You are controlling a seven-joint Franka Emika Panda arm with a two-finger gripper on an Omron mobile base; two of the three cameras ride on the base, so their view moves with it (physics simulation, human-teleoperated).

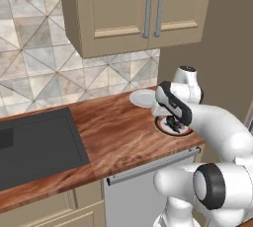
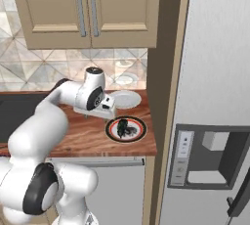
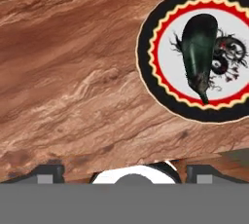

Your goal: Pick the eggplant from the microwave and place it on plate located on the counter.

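Observation:
The dark green eggplant lies on the plate, across the dark marks at its white centre. The plate rests on the reddish-brown wood counter near its right end. My gripper hovers over bare counter just beside the plate, open, its two fingertips spread wide with nothing between them. In the right base view the hand hangs just up and left of the eggplant. In the left base view the forearm covers part of the plate. The microwave is out of view.
A plain white dish sits on the counter behind the plate. A dark sink is set into the counter's left part. Beige wall cabinets hang above. A tall grey fridge stands past the counter's right end.

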